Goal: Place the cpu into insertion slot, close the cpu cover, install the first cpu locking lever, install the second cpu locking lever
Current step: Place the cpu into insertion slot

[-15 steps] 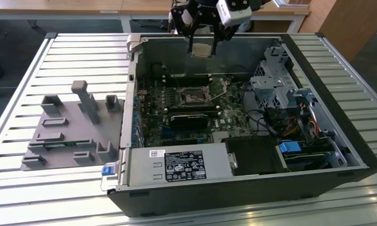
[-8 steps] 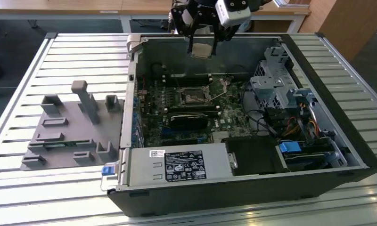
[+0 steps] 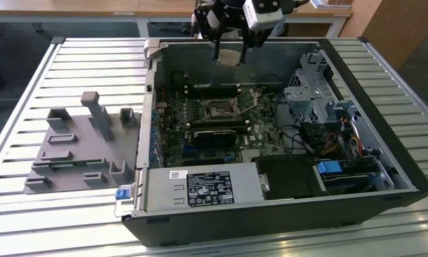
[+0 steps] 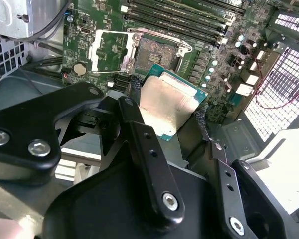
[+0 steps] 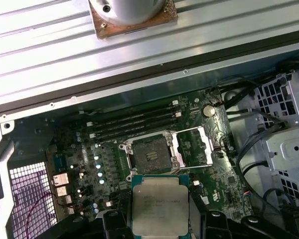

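My gripper (image 3: pixel 228 53) hangs above the far side of the open computer case (image 3: pixel 385 160), shut on the cpu (image 3: pixel 229 57). In both wrist views the cpu (image 4: pixel 168 102) (image 5: pixel 159 205) is a pale metal square on a green base, pinched at two opposite edges between the black fingers (image 4: pixel 133 82). It floats over the green board, clear of the insertion slot (image 5: pixel 150 155) (image 4: pixel 157 52) (image 3: pixel 218 110). The slot's dark centre lies bare. The cpu cover (image 5: pixel 194 147) (image 4: pixel 107 50) is swung open and lies beside the slot.
Long black memory slots (image 5: pixel 134 124) run beside the socket. A black heatsink block (image 3: pixel 214 134), a power supply (image 3: pixel 199 187), a drive cage (image 3: pixel 314 101) and cables crowd the case. A grey fixture plate (image 3: pixel 78 144) sits on the slatted table (image 3: pixel 28 214) at the exterior view's left.
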You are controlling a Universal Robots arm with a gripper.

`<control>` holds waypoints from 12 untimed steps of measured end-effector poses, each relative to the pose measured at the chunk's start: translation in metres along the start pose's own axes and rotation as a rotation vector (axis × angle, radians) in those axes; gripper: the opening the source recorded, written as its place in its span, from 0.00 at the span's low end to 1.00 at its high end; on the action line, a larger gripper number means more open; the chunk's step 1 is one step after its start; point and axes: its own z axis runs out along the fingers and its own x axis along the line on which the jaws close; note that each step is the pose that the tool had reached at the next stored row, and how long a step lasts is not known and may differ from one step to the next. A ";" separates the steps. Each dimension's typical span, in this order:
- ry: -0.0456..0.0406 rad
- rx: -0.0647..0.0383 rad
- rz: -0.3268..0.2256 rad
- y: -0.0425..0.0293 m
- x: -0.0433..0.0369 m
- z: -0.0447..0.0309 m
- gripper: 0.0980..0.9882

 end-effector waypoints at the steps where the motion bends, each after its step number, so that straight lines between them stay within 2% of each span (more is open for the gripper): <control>1: -0.0004 0.000 0.004 0.0000 0.0000 0.0000 0.50; 12: -0.0044 -0.001 0.049 0.0000 0.0000 0.0005 0.50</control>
